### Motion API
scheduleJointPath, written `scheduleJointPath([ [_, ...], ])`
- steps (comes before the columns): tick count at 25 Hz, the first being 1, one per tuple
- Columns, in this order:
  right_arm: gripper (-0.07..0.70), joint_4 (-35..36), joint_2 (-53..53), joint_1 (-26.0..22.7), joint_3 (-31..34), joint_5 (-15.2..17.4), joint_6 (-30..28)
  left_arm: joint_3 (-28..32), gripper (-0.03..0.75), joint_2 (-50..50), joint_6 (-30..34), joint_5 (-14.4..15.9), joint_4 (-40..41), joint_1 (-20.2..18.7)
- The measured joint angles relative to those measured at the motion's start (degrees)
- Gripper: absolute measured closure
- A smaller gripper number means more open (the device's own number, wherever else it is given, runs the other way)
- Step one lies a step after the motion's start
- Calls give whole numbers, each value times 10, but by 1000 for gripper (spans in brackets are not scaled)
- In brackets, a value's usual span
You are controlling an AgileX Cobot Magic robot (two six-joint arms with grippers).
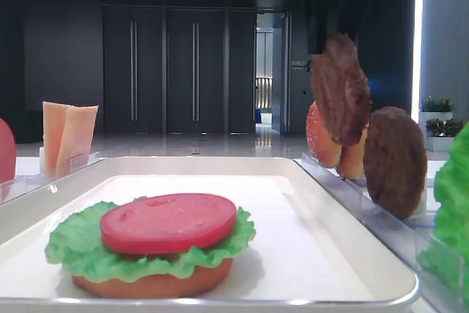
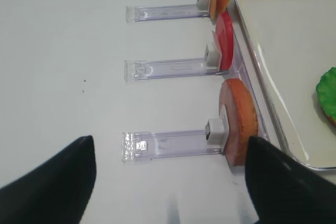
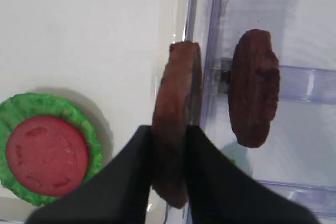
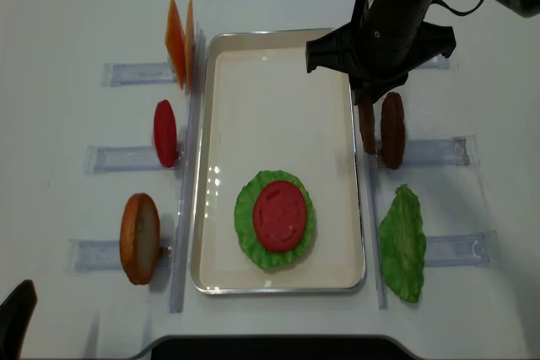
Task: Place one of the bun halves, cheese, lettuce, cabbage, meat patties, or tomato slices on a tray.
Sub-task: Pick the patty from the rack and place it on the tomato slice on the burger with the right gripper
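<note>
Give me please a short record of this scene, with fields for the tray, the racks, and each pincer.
tray: holds a stack of bun half, lettuce, tomato slice on top
right pincer: shut on a meat patty, held on edge at the tray's right rim
right racks: second meat patty, lettuce leaf
left racks: cheese slices, tomato slice, bun half
left pincer: open, empty, near the left bun half

right arm (image 4: 396, 14): reaching down | fingers (image 3: 126, 182): clamped | left fingers (image 2: 52, 182): spread
</note>
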Motion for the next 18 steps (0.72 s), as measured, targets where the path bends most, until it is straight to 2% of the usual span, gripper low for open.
scheduleJointPath([
  [6, 489, 0, -13, 12, 0, 1, -1, 0, 24, 0, 0, 0, 0, 0],
  [12, 489, 47, -59, 39, 0, 0, -5, 0, 24, 0, 0, 0, 0, 0],
  [15, 489, 62, -74, 56, -2, -15, -6, 0, 24, 0, 0, 0, 0, 0],
  [18, 489, 73, -81, 75, 1, -45, -6, 0, 24, 0, 0, 0, 0, 0],
])
